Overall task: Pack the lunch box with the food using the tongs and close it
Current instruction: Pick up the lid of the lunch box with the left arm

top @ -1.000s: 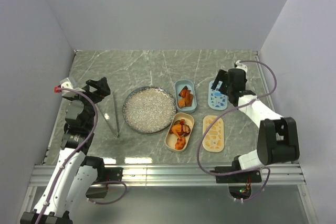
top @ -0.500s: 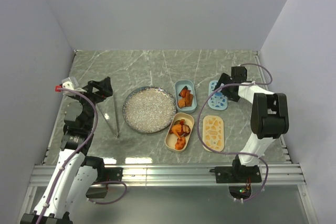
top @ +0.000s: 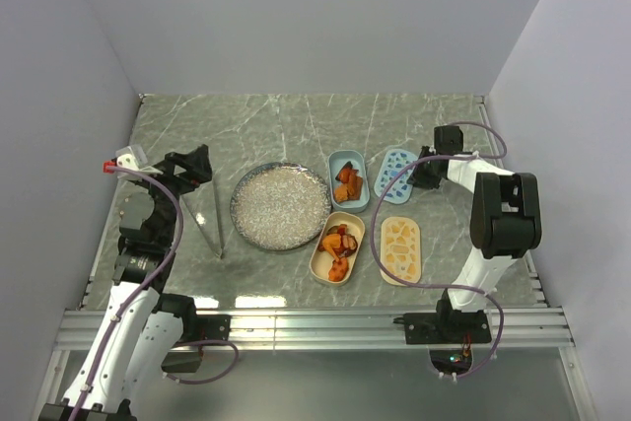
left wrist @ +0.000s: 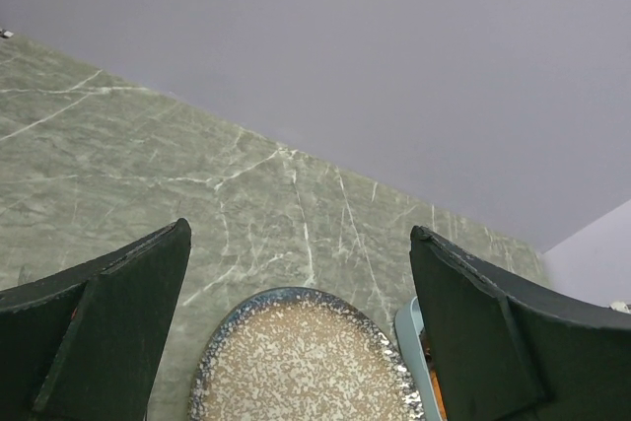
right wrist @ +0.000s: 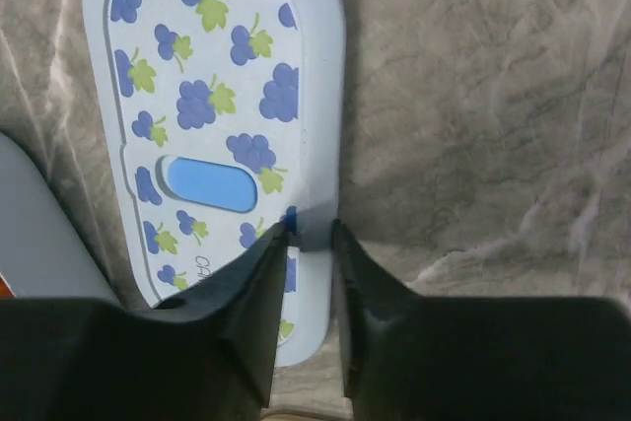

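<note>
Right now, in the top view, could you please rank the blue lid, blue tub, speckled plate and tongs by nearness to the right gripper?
1. blue lid, pinched by the right gripper
2. blue tub, just left
3. speckled plate, centre
4. tongs, far left

Arms: there were 2, left arm (top: pixel 138 273) & right arm (top: pixel 501 216), w/ 1 gripper ea., i.e. left gripper (top: pixel 189 167) & right gripper (top: pixel 422 171), so 2 in total. Plate (top: pixel 280 206): just 1. Tubs: 2 oval ones, blue tub (top: pixel 348 154) & tan tub (top: pixel 339 214). Lids: also 2, blue lid (top: pixel 394 163) & tan lid (top: pixel 401 250). Tongs (top: pixel 212 214): 1 pair. Food (top: pixel 337 244): chunks lay in 2 heaps, 1 per tub. Pieces overlapped, so the exact no. couldn't be read; approx. 3 showed in the blue tub, approx. 5 in the tan one.
</note>
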Tool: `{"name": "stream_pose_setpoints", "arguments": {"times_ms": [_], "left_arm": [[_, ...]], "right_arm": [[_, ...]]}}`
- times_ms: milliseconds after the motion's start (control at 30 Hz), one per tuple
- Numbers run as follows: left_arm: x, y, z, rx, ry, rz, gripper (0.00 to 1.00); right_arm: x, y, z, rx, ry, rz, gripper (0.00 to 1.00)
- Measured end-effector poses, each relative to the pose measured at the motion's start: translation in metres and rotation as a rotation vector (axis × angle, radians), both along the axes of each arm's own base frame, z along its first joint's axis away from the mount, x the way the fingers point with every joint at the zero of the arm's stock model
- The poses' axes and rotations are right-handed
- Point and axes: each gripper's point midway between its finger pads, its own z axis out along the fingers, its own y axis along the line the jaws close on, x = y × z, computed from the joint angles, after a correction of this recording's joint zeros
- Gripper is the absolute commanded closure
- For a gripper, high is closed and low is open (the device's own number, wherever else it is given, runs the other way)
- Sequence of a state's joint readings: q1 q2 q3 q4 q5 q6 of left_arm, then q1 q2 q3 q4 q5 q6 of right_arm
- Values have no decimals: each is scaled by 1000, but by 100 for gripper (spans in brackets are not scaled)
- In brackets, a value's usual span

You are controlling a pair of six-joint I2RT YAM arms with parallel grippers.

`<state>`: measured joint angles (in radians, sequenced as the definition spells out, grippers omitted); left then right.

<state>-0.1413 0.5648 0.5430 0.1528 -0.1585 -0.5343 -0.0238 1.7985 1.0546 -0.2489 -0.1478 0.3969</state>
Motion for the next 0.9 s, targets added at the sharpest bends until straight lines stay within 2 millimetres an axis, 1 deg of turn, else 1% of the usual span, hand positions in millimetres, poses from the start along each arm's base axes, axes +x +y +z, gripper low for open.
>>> {"name": "stream_pose_setpoints", "arguments": {"times_ms": [33, 67, 133, 167, 200, 300, 400, 467, 533, 567, 633, 667, 733, 767, 833, 900], "left_arm": [[0, 0, 0, 0, 0, -1, 0], [0, 0, 0, 0, 0, -1, 1], [0, 0, 0, 0, 0, -1, 1], [0, 0, 0, 0, -1, -1, 1], [0, 0, 0, 0, -1, -1, 1], [0, 0, -2, 1, 3, -1, 1], [0, -1, -6, 2, 10, -5, 1], [1, -5, -7, 5, 6, -30, 1], [5, -13, -9, 9, 3, -69, 1], [8, -18, -10, 12, 4, -91, 0], [15, -24, -17, 18, 27, -121, 1], [18, -26, -22, 20, 42, -132, 1], [22, -29, -32, 24, 75, -145, 1], [22, -31, -34, 25, 81, -155, 1], [21, -34, -31, 26, 69, -171, 1], [21, -39, -26, 26, 45, -198, 1]], "right_arm": [[1, 1, 0, 5, -3, 7, 78], [1, 2, 1, 9, -6, 10, 84], [2, 4, 2, 19, -11, 16, 91], [2, 5, 2, 22, -14, 21, 97], [2, 5, 2, 24, -14, 22, 100], [6, 5, 6, 25, -32, 28, 100], [0, 7, 1, 31, -12, 34, 100], [-3, 8, -1, 35, -5, 37, 100], [-5, 11, -3, 38, 0, 44, 93], [-6, 11, -3, 39, -2, 46, 85], [-7, 14, -1, 40, -7, 54, 74], [-8, 16, 2, 39, -15, 58, 58], [-7, 23, 10, 35, -39, 75, 42], [-6, 27, 16, 28, -57, 89, 33], [-3, 36, 25, 17, -92, 113, 28], [-1, 45, 30, 3, -115, 136, 27]]}}
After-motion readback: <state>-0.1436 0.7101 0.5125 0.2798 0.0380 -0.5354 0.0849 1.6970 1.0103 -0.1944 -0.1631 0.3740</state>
